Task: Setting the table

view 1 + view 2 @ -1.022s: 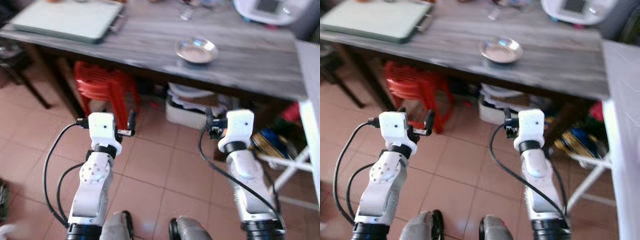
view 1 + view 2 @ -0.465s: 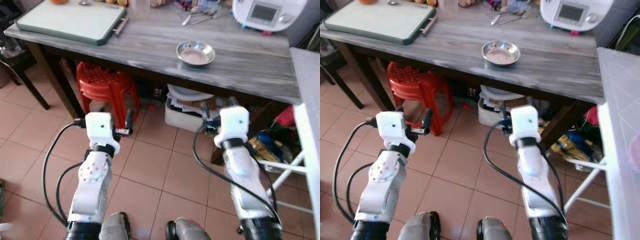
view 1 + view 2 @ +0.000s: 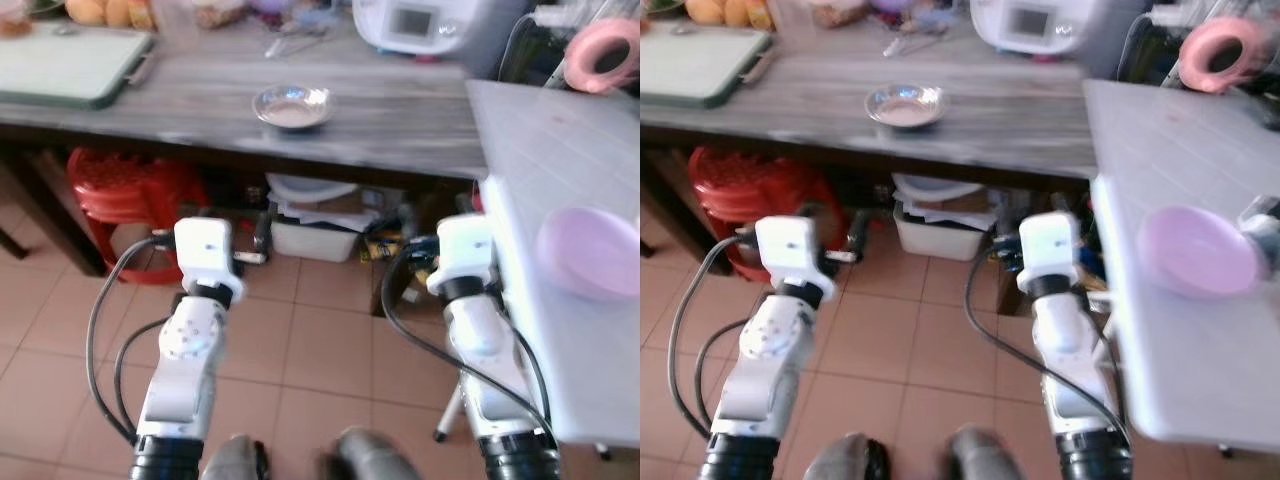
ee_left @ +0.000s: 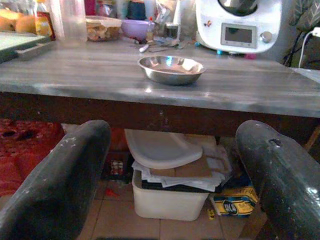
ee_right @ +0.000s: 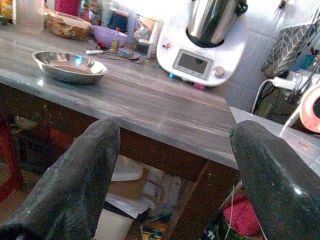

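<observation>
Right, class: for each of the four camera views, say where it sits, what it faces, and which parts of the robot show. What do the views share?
Left eye and right eye views: on the head, looking down at the grey table and tiled floor; both white arms show.
Left wrist view: between the open left gripper fingers, facing the steel bowl.
Right wrist view: between the open right gripper fingers, facing the white appliance.
All share the bowl and table.

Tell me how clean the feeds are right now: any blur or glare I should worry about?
Left and right eye views: soft with motion blur, worst along the wooden table edge and the floor; the steel bowl is smeared but readable. Left wrist view: sharper, window glints on the bowl, left end effector fingers dark and close. Right wrist view: bright backlight washes out the wall behind the white kitchen appliance.
</observation>
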### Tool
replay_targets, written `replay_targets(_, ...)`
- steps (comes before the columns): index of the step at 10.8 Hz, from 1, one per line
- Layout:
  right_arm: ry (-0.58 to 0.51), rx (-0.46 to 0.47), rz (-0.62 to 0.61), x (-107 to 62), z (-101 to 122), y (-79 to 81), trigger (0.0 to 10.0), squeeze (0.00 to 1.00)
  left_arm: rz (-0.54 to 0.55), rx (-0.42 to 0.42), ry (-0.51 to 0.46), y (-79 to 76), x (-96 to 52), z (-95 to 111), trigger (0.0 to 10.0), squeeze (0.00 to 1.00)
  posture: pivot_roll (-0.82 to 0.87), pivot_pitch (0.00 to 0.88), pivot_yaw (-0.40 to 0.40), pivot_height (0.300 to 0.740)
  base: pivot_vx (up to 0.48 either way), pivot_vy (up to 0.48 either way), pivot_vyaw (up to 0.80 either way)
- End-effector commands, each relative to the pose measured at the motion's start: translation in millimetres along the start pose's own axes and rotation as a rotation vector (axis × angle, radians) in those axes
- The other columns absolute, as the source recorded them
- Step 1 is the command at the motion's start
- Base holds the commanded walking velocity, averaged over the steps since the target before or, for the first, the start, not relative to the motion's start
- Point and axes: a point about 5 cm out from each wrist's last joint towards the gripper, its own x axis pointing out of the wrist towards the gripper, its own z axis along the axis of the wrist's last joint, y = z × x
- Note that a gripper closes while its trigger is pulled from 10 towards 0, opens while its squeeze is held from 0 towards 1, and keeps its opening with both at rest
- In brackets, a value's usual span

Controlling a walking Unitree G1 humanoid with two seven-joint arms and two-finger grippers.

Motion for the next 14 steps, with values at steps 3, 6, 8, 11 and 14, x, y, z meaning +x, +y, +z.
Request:
replay_targets(3, -0.102, -0.082, 0.024, 5.9, 17, -1.8, 10.0, 0.00, 0.002, -0.009, -0.010, -0.8, 0.5, 1, 10.0, 0.00, -0.07, 0.098, -0.027, 0.740, 0.000, -0.244, 0.00)
replay_targets(6, -0.138, -0.120, 0.036, 6.1, 23, -0.3, 10.0, 0.00, 0.004, -0.018, -0.019, -0.7, 1.0, 3, 10.0, 0.00, -0.07, 0.094, -0.031, 0.740, 0.000, -0.301, 0.00)
replay_targets(8, -0.182, -0.152, 0.030, 8.6, 30, -1.9, 10.0, 0.00, 0.010, -0.024, -0.028, 0.1, 2.7, 5, 10.0, 0.00, -0.08, 0.093, -0.036, 0.740, 0.000, -0.452, 0.00)
replay_targets(11, -0.204, -0.183, 0.045, 9.7, 33, -1.5, 10.0, 0.00, 0.021, -0.041, -0.037, -0.7, 3.8, 6, 10.0, 0.00, -0.08, 0.092, -0.043, 0.740, 0.000, -0.290, 0.00)
replay_targets(14, -0.239, -0.191, 0.087, 13.8, 39, 3.0, 10.0, 0.00, 0.045, -0.048, -0.047, 3.4, 6.3, 8, 10.0, 0.00, -0.08, 0.098, -0.043, 0.740, 0.000, 0.000, 0.00)
